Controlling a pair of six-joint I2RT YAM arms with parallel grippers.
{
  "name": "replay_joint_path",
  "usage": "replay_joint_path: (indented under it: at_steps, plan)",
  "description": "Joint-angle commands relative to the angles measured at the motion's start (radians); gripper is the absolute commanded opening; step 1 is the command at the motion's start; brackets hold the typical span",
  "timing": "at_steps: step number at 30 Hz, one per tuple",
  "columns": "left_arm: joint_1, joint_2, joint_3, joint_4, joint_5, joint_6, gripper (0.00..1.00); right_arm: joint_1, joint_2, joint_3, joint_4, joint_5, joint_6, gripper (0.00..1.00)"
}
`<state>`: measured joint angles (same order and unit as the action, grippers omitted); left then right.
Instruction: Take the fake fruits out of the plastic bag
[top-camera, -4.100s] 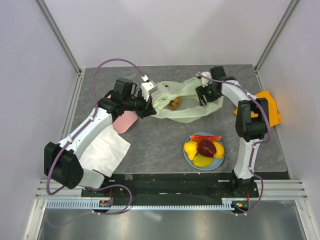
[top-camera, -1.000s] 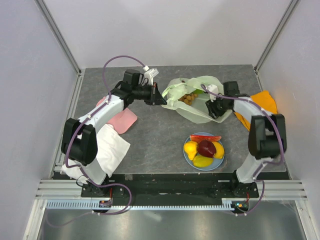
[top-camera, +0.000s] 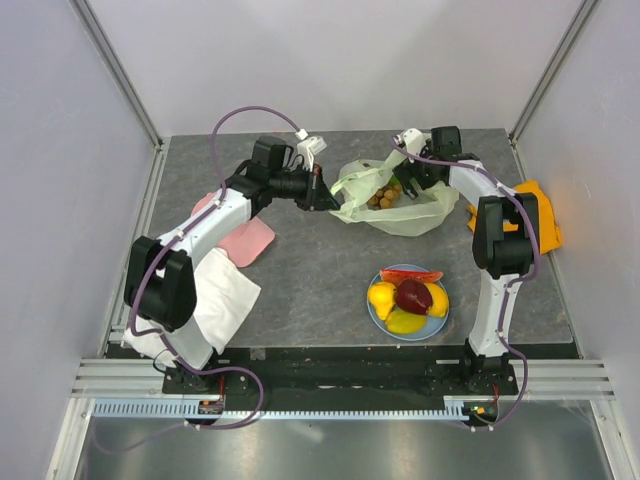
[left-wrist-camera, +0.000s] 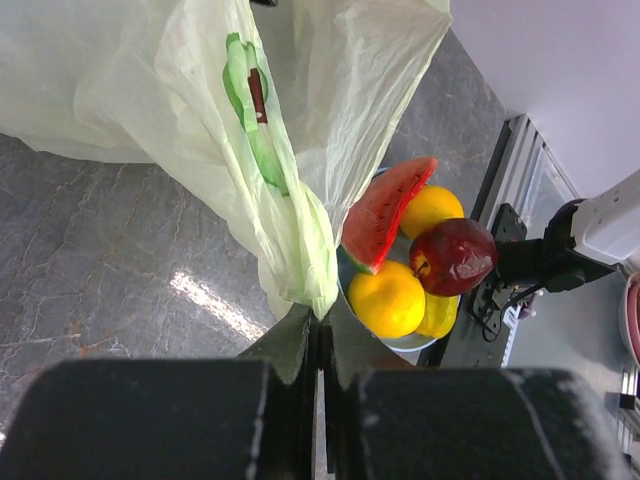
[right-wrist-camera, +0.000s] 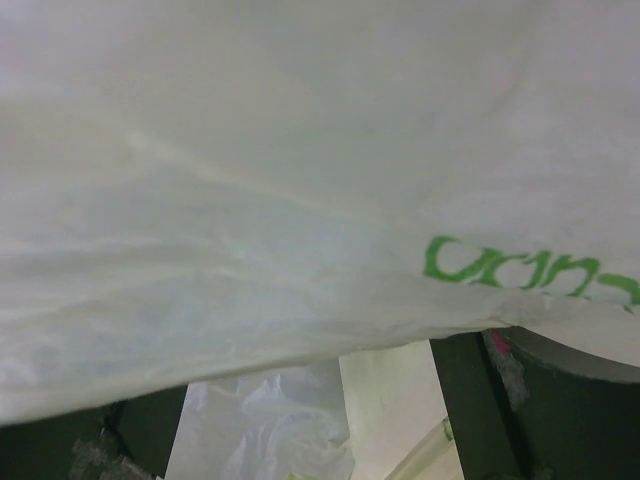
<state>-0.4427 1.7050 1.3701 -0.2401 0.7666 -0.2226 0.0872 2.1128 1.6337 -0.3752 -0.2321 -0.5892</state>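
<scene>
The right fingers (top-camera: 404, 182) have just opened wide and swung from the near right side of the plastic bag (top-camera: 408, 216) round to its far rim. In the wrist view they stand spread, with a sheet of green-printed film draped in front of them and nothing pinched between them. The left fingers (left-wrist-camera: 318, 340) stay closed on a gathered fold of the bag's edge, holding that side up off the table (top-camera: 300, 285). Let go on the right, the bag has sagged lower and flatter, stretching away from the left fingers. Its mouth gapes upward, and the brown fruits (top-camera: 383, 197) lie inside, between the two sets of fingers and just beside the right ones. Other fruits (top-camera: 411, 297) sit on the blue plate (top-camera: 374, 318), well apart from both sets of fingers. The release reads as a reset: the open right fingers now seem placed to reach into the mouth, and the brown fruits are still left to take out.
</scene>
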Motion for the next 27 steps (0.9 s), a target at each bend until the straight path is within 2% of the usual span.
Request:
replay_joint_path:
  at_steps: [1,6,9,12,14,15,20,22,24,27]
  plan:
    - [-0.022,0.007,0.027,-0.007,0.037,0.057,0.02,-0.003,0.012,0.035,0.094,-0.059,0.061,0.98]
    - [-0.045,0.008,0.024,-0.036,0.060,0.085,0.01,-0.001,0.105,0.120,0.101,-0.072,0.182,0.98]
    - [-0.053,-0.002,0.017,-0.053,0.048,0.100,0.02,-0.007,0.109,0.166,0.032,0.002,0.210,0.98]
    - [-0.056,-0.028,0.009,-0.076,-0.002,0.149,0.02,-0.064,-0.031,0.025,0.004,0.028,0.227,0.98]
    - [-0.057,-0.034,0.014,-0.082,-0.022,0.186,0.02,-0.124,-0.127,-0.162,0.004,0.042,0.223,0.98]
    - [-0.059,-0.030,0.018,-0.082,-0.048,0.190,0.02,-0.153,-0.230,-0.275,0.002,0.046,0.220,0.98]
    - [-0.065,0.019,0.095,-0.080,-0.055,0.178,0.02,-0.185,-0.538,-0.523,-0.106,0.066,0.194,0.98]
    - [-0.076,0.044,0.113,-0.074,-0.047,0.161,0.02,-0.182,-0.687,-0.627,-0.131,-0.013,0.172,0.98]
    - [-0.085,0.057,0.133,-0.068,-0.043,0.158,0.02,-0.176,-0.778,-0.681,-0.116,-0.071,0.157,0.98]
    - [-0.103,0.079,0.153,-0.064,-0.033,0.154,0.02,-0.156,-0.742,-0.675,-0.073,-0.082,0.189,0.98]
